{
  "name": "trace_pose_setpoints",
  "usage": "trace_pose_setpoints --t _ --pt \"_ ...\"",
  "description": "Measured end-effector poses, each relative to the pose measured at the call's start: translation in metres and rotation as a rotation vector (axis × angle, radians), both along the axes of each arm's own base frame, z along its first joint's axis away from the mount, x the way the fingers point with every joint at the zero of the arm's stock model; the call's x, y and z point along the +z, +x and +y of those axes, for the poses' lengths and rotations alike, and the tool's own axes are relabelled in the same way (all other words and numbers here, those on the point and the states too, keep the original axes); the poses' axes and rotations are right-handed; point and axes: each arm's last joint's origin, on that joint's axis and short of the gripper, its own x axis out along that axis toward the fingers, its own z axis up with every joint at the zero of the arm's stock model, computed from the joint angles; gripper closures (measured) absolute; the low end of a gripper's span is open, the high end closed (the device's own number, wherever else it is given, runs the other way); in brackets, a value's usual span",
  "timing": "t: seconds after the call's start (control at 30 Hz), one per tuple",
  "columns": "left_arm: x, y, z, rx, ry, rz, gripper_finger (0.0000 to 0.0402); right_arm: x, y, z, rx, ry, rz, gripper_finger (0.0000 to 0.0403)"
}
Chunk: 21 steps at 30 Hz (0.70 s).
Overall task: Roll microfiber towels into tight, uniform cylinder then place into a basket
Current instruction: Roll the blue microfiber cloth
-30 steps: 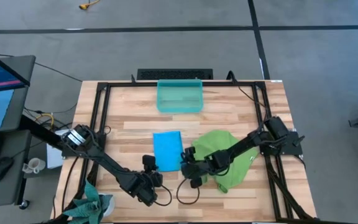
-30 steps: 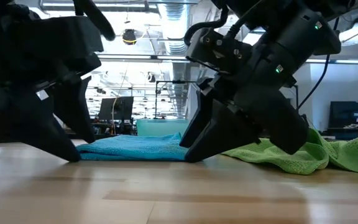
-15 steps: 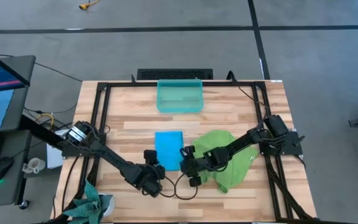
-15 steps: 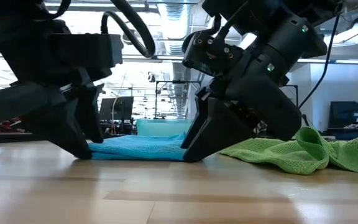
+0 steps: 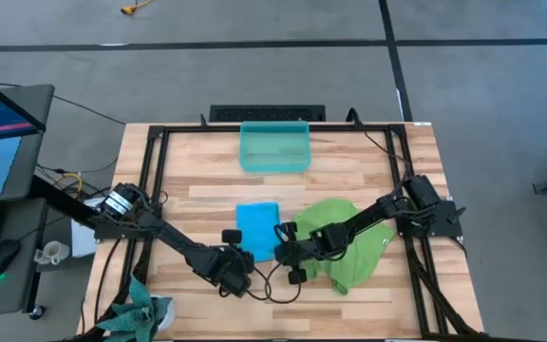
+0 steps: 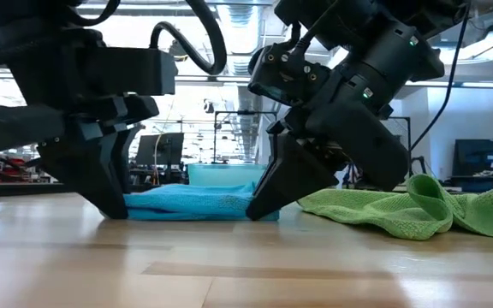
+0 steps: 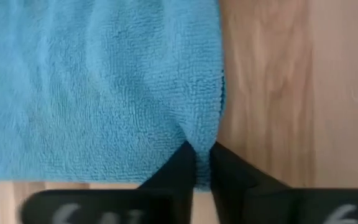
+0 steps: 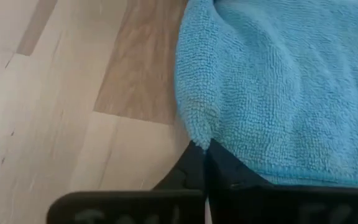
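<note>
A sky-blue towel [image 5: 256, 228] lies folded flat at the table's middle. My left gripper [image 5: 238, 258] is shut on its near left corner and my right gripper [image 5: 281, 249] on its near right corner. In the low view, the left gripper [image 6: 114, 210] and right gripper [image 6: 259, 210] stand at the two ends of the blue towel [image 6: 191, 204]. The lime green towel [image 5: 345, 237] lies crumpled on the table to the right, under my right arm. The teal basket [image 5: 274, 147] stands at the far middle. My left gripper pinches the blue towel's near edge, close to its left corner [image 7: 199, 138], between its two fingers. The fingers slant down from the near left. The cloth puckers at the fingertips [image 7: 180, 163]; the rest lies flat on the table. One layer or several, I cannot tell. My right gripper pinches the blue towel's near right corner [image 8: 196, 132] between its two fingers, slanting down from the near right. The corner bunches up a little at the fingertips [image 8: 219, 163]. The rest of the towel rests flat on the table.
A black frame [image 5: 150, 171] runs round the tabletop. A dark teal cloth bundle [image 5: 141, 313] sits at the near left corner. Bare wood [image 5: 207, 180] lies between the blue towel and the basket.
My left gripper has moved slightly down, onto the blue towel's near left corner, and turned a little. Both grippers have shut and taken hold of the towel's near corners. The towel has stayed where it was.
</note>
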Motion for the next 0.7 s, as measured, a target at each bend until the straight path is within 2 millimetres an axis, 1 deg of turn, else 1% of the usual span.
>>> trace_pose_setpoints --t 0.07,0.23,0.33,0.43,0.53,0.7 --pt "0.002 -0.001 -0.003 -0.008 -0.007 0.002 0.0392 0.000 -0.001 0.002 0.006 0.000 0.000 0.0393" --pt "0.014 -0.005 -0.018 -0.018 -0.059 -0.030 0.0390 0.004 -0.001 0.009 0.040 0.023 0.010 0.0376" --pt "0.023 -0.004 -0.032 -0.038 -0.140 -0.051 0.0397 0.011 0.001 0.020 0.078 0.037 0.044 0.0381" --pt "0.030 -0.002 -0.038 -0.039 -0.196 -0.049 0.0397 0.019 0.002 0.030 0.104 0.027 0.088 0.0392" --pt "0.035 -0.001 -0.041 0.006 -0.241 -0.047 0.0392 0.028 0.004 0.039 0.118 0.017 0.098 0.0393" --pt "0.052 0.002 -0.044 0.130 -0.266 -0.044 0.0394 0.041 0.005 0.050 0.089 0.027 0.114 0.0383"
